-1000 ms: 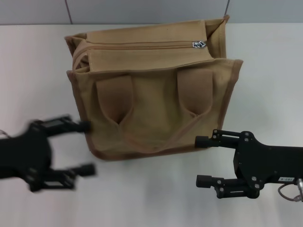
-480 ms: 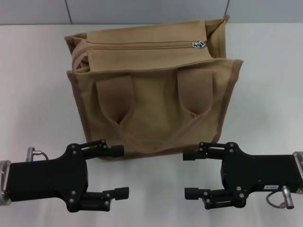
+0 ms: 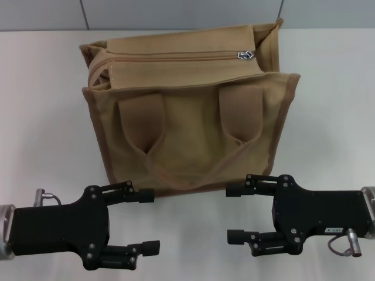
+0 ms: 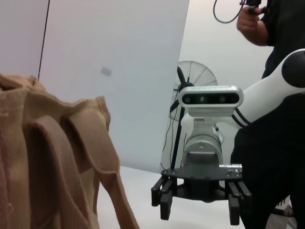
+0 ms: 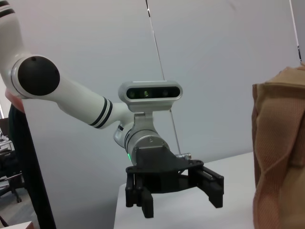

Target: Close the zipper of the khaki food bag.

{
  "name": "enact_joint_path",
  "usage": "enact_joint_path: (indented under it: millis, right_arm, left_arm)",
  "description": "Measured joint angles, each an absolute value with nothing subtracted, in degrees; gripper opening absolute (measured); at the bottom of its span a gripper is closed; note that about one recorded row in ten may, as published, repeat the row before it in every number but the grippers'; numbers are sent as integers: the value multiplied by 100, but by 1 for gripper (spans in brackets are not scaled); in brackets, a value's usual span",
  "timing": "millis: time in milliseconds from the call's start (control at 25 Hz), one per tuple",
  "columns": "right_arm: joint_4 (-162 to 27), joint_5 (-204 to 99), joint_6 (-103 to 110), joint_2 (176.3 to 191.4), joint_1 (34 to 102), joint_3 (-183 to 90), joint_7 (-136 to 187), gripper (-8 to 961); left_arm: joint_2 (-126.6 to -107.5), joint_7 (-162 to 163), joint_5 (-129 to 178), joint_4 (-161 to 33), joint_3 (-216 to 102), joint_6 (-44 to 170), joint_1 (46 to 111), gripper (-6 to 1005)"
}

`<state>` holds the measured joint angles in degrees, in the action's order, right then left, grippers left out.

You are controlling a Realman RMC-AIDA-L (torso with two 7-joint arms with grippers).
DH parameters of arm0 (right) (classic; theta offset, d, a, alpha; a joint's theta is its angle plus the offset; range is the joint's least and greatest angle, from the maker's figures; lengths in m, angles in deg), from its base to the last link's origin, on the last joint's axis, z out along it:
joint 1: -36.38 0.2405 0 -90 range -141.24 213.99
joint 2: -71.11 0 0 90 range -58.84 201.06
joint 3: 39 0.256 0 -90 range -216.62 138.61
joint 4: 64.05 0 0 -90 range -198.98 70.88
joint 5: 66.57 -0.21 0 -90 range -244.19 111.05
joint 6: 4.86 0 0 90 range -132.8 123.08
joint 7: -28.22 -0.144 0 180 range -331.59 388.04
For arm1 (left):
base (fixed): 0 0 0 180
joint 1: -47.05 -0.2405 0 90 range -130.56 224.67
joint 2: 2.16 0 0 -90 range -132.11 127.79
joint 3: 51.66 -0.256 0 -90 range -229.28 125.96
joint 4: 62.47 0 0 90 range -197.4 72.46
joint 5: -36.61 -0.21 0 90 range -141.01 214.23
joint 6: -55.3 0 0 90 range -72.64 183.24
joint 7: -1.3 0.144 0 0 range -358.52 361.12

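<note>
Head view shows you the khaki food bag [image 3: 187, 111] mid-bench, zipper [image 3: 176, 56] running left-right, pull [image 3: 246, 55] at right. Left end effector [image 3: 151, 222] and right end effector [image 3: 233, 213], both wide, sit slightly nearer than before.

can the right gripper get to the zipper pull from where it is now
Probably yes. The right gripper, open, sits in front of the bag, clear of it. The zipper pull lies exposed on top toward the right end, with nothing covering it; the arm must rise over the front panel.
</note>
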<state>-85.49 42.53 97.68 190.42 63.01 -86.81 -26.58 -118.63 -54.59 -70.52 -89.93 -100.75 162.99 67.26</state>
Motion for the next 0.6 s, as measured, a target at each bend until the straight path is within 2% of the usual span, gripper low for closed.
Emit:
enact_joint_path:
  millis: [600]
  right_arm:
    - [-8549,4223,9718,19047,6345,-8617,-2690,767]
  left_arm:
    - [-11888,-5449,-7071,-8989,-10085,16182,6737,834]
